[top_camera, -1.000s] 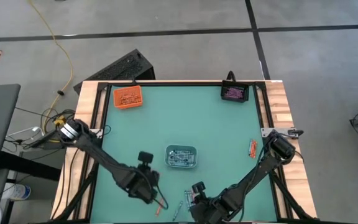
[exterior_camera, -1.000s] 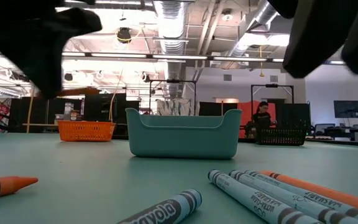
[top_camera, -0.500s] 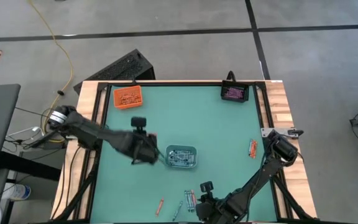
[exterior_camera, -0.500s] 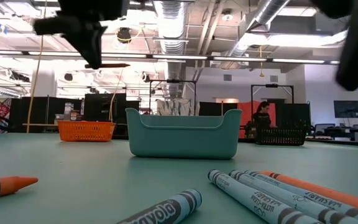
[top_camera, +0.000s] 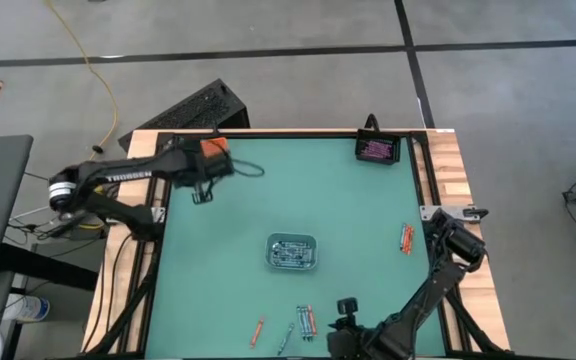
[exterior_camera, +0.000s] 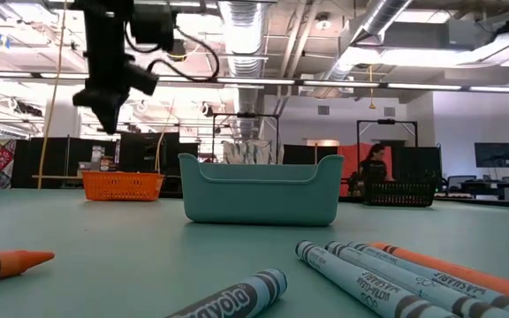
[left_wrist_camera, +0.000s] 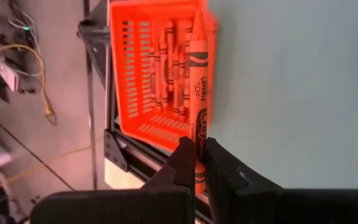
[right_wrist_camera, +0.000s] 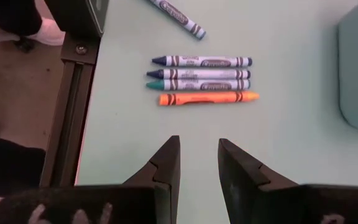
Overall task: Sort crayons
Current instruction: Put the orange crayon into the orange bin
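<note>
On the table (top_camera: 348, 210), the left hand (left_wrist_camera: 196, 163) is clamped on an orange crayon (left_wrist_camera: 199, 93) right over the orange tray (left_wrist_camera: 148, 118) ahead of it. Right hand (right_wrist_camera: 199, 163) hangs released, empty, with four crayons (right_wrist_camera: 202, 79) lying just ahead. They're light, stiff, waxy-slick paper-wrapped sticks, so I'd pinch mid-barrel.

left arm: stretched way out across to the far left corner of the table, wrist up off the surface
left gripper (left_wrist_camera: 196, 163): pointing down, fingers pinched tight on an orange crayon (left_wrist_camera: 199, 106) that sticks straight out past the tips
right arm: tucked low at the near edge, elbow out by the right side rail
right gripper (right_wrist_camera: 197, 163): hovering above the tabletop, fingers parted with a clear gap, nothing between them
</note>
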### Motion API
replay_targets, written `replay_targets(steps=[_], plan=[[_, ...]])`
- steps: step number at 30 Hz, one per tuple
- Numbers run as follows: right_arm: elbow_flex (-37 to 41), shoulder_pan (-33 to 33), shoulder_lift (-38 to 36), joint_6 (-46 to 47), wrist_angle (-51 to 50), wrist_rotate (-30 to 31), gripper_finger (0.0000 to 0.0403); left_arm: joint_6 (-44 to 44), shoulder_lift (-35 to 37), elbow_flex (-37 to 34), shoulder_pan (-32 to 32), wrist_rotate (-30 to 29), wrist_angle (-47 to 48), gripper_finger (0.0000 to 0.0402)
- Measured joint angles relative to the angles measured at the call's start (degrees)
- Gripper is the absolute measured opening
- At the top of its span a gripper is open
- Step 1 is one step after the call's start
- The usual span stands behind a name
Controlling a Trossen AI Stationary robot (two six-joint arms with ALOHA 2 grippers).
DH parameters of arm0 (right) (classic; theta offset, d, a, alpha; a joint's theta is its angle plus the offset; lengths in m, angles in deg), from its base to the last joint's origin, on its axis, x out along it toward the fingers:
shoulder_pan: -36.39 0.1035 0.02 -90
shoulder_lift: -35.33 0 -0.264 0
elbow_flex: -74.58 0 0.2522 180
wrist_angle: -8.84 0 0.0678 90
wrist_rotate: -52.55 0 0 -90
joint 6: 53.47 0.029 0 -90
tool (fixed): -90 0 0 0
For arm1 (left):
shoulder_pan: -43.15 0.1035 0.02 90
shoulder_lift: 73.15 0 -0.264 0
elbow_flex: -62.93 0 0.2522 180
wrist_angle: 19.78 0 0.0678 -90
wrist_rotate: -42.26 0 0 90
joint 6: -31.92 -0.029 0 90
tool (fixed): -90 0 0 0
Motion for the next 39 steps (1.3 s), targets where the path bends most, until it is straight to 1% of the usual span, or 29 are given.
replay_targets(steps=[6,13,19,22,25,28,35,39], plan=[[0.00,0.72,0.00,3.23,-1.25,0.72,0.0100,-7.40,0.49,-3.06,12.97,5.55,-8.09,0.0000],[0.00,0.72,0.00,6.52,-2.04,0.75,0.0100,-12.69,0.49,-3.49,23.80,11.73,-14.22,0.0000],[0.00,0.68,0.00,6.93,-2.11,1.60,0.0100,-16.07,0.49,-3.49,30.58,18.20,-17.20,0.0000],[0.00,0.67,0.00,6.93,-2.23,2.36,0.0100,-17.33,0.47,-3.49,32.75,21.35,-17.74,0.0000],[0.00,0.66,0.00,7.00,-2.43,2.41,0.0100,-18.04,0.47,-3.49,34.01,22.71,-17.88,0.0004],[0.00,0.58,0.00,7.06,-2.41,2.42,0.0100,-17.97,0.45,-3.49,34.25,22.52,-18.70,0.0026],[0.00,0.57,0.00,8.36,-2.46,2.43,0.0100,-16.20,0.45,-3.47,34.25,22.49,-20.38,0.0120],[0.00,0.88,0.00,8.58,-2.45,2.43,0.0100,-12.77,0.45,-3.47,34.02,22.70,-19.17,0.0160]])
